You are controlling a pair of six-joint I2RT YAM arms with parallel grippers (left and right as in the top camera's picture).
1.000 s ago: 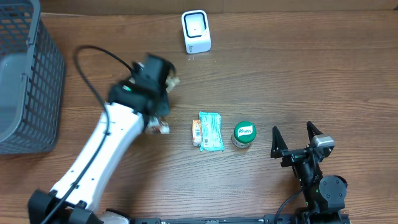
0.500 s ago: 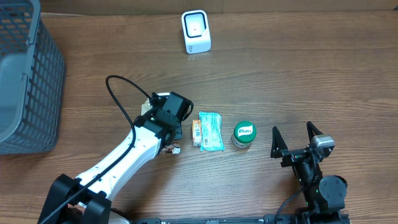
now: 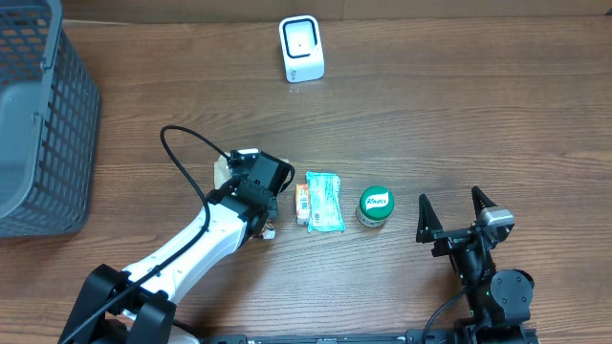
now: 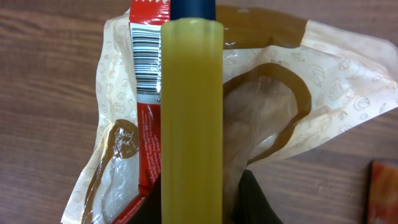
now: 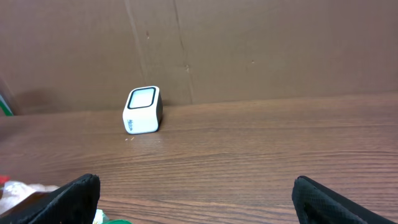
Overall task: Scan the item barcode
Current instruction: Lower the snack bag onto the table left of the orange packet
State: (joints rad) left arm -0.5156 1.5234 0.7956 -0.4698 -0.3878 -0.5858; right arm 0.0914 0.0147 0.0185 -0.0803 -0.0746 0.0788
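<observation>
Overhead: bag [image 3: 224,173] sits mostly under the left arm [image 3: 203,236], left of the packet [image 3: 323,201], with only a tan corner showing. Wrist view: left jaws clamped on the bag, barcode [image 4: 146,59] edge covered, bottom cut off. Right jaws wide apart, empty. A second ago, arm and bag were nearer the scanner [image 3: 301,49].

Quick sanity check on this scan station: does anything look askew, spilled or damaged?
The snack bag under the shut left gripper is crumpled and wrinkled, and its barcode label sits right beside the gripper. Nothing looks spilled or toppled.
</observation>
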